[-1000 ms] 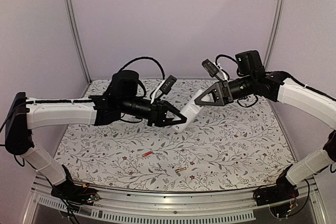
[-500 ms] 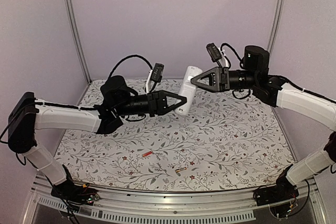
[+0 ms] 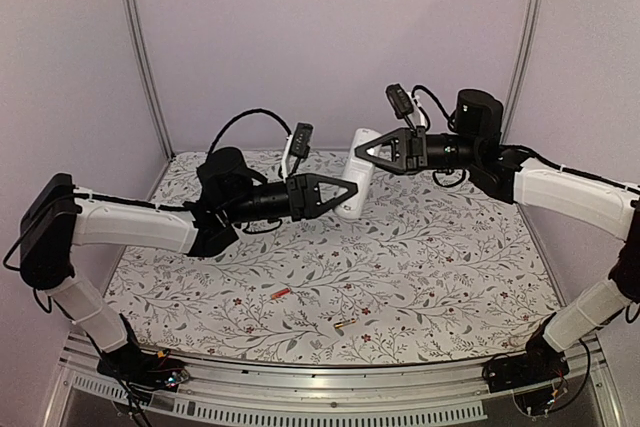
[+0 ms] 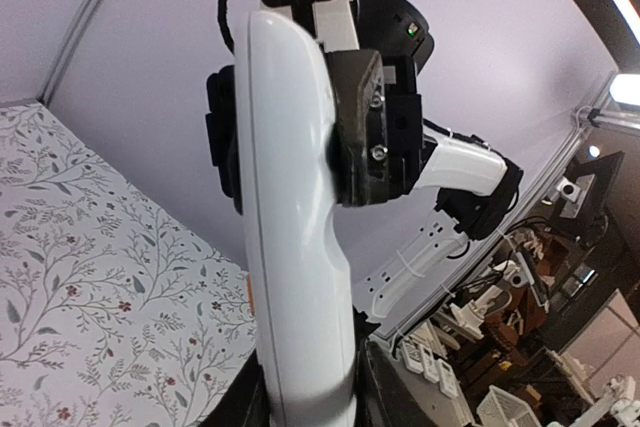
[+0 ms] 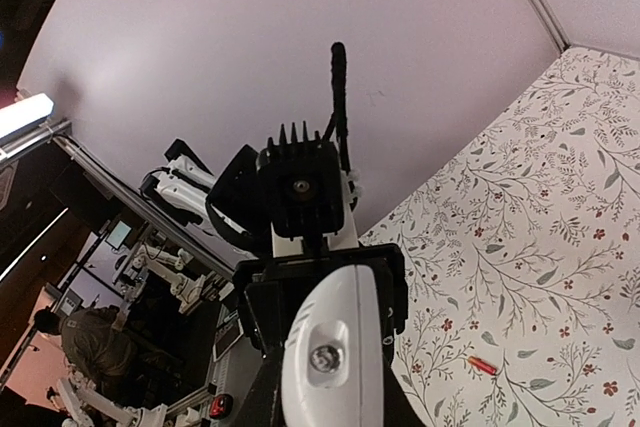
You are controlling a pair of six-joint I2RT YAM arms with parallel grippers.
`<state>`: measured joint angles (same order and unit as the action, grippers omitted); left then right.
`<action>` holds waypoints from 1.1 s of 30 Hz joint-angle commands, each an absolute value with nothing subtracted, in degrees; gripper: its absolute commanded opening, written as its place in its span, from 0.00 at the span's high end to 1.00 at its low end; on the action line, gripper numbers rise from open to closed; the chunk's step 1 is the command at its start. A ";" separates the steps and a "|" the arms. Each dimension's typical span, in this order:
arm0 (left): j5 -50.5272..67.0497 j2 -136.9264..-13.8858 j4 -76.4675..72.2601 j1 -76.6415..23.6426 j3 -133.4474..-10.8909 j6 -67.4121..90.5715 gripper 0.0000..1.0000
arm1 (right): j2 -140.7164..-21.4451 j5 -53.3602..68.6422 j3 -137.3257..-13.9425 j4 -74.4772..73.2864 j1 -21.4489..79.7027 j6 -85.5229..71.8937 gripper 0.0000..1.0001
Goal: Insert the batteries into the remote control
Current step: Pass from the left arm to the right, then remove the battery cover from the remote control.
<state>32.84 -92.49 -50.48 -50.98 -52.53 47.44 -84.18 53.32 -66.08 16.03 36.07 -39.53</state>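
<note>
The white remote control (image 3: 358,172) hangs upright in the air over the back of the table, between both arms. My right gripper (image 3: 362,154) is shut on its upper part; in the right wrist view the remote's end (image 5: 335,357) fills the space between the fingers. My left gripper (image 3: 350,192) stands round the lower end (image 4: 295,197) with its jaws slightly apart from the remote's sides, open. Below, a red battery (image 3: 281,293) lies on the mat, also seen as a red battery (image 5: 482,365) in the right wrist view. A dark battery with yellow marking (image 3: 345,324) lies nearer the front edge.
The table carries a floral mat (image 3: 450,267). Metal posts (image 3: 140,57) stand at the back corners and a metal rail (image 3: 320,402) runs along the front edge, with both arm bases on it. Lilac walls close in the back and sides.
Both arms rose with the remote and turned it more upright. The right gripper closed on its upper part, and the left gripper's jaws spread a little round the lower end.
</note>
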 commanded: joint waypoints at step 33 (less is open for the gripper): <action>0.30 -81.70 5.56 -67.23 -57.89 -33.39 0.47 | -95.09 54.93 -59.76 6.61 37.76 -43.46 1.00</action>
<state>2.92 -80.62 5.06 -66.17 -56.31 -29.45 -94.17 54.70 -60.23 6.81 36.99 -42.61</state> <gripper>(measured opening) 0.547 0.175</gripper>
